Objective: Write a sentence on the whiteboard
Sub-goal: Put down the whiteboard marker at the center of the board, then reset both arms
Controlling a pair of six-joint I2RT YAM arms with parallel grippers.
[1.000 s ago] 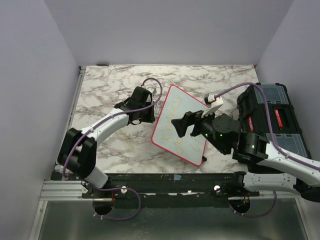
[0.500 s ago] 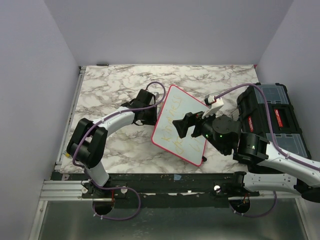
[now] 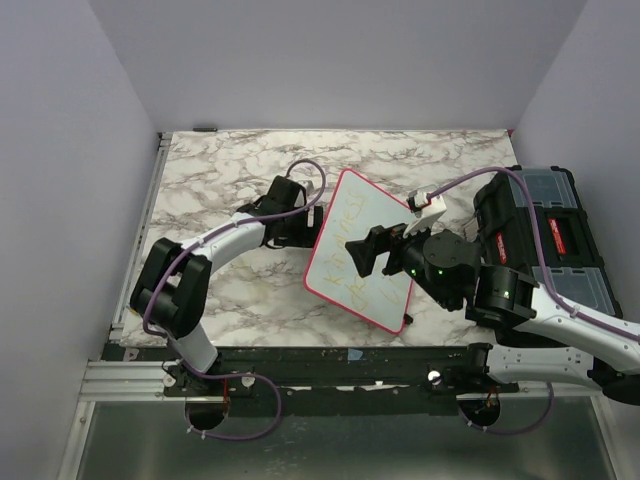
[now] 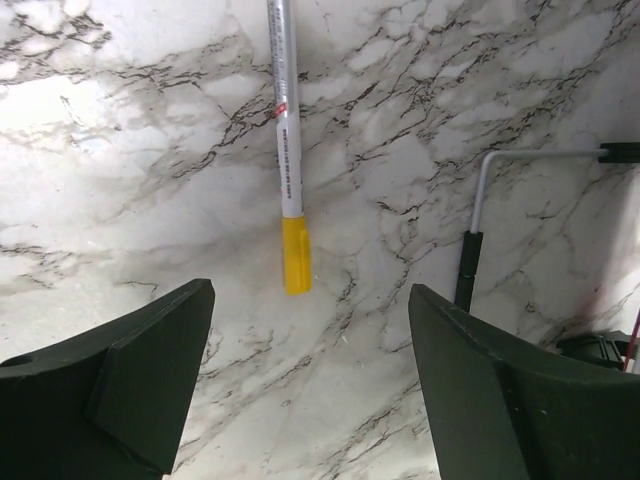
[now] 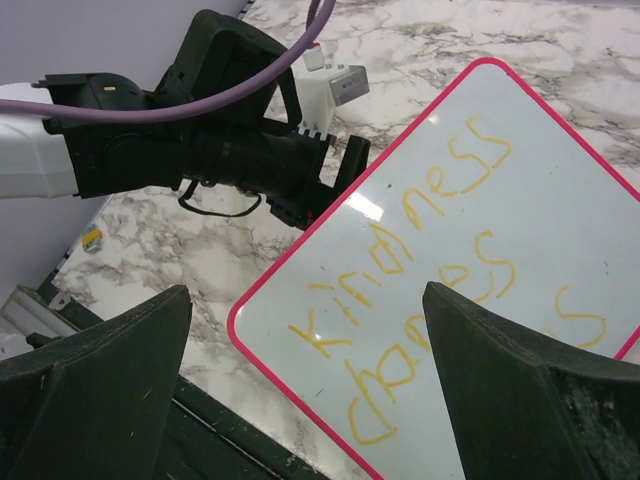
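Note:
The whiteboard (image 3: pixel 360 255) lies tilted on the marble table, pink-framed. The sentence (image 5: pixel 420 230) runs across it in three lines of yellow letters. A marker (image 4: pixel 287 150) with a yellow cap lies loose on the marble. My left gripper (image 4: pixel 310 330) hovers open just short of the cap, holding nothing. In the top view the left gripper (image 3: pixel 302 218) sits at the board's left edge and hides the marker. My right gripper (image 5: pixel 305 300) hangs open above the board, gripping nothing; from above the right gripper (image 3: pixel 362 250) is over the board's middle.
A black toolbox (image 3: pixel 540 240) stands at the table's right side, behind my right arm. A bent wire rod (image 4: pixel 478 215) lies on the marble right of the marker. The table's front rail (image 3: pixel 330 355) runs below the board.
My left arm is still at the board's left edge, and its gripper has gone from shut to open. The marker lies free on the table. The right arm has barely moved.

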